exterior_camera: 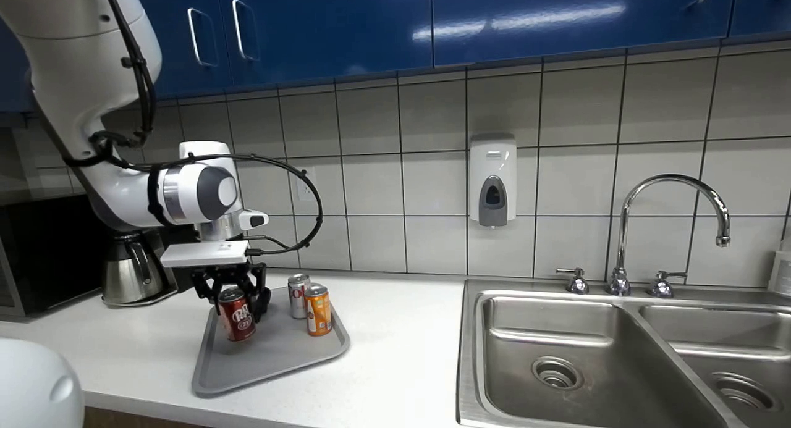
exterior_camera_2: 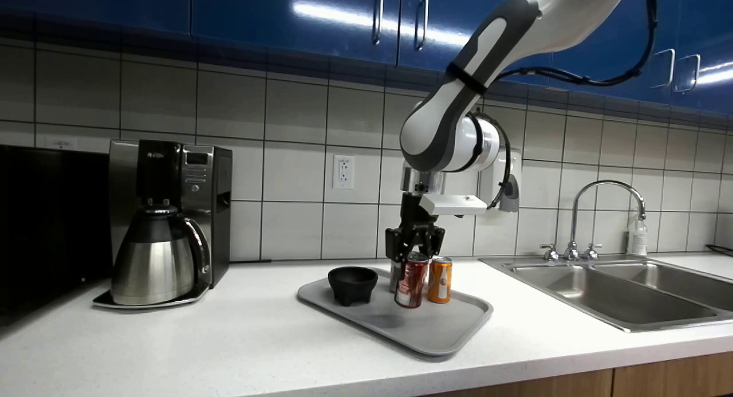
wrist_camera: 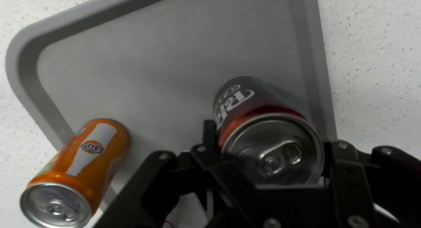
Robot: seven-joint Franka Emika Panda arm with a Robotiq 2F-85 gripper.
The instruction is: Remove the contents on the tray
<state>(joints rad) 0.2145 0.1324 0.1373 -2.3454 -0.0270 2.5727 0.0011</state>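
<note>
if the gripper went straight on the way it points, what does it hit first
Likely the grey tray: the gripper points down, holding the dark red can, so the can's base should touch first; any gap beneath is hard to judge.

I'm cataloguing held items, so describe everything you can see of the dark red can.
The dark red can is small and cylindrical, apparently metal, with white lettering on its side. Its silvery lid carries a pull tab and looks unopened. Clamped by the gripper from two opposite sides, it leans slightly in both exterior views, over the grey tray. Whether it touches that tray is hard to tell.
</note>
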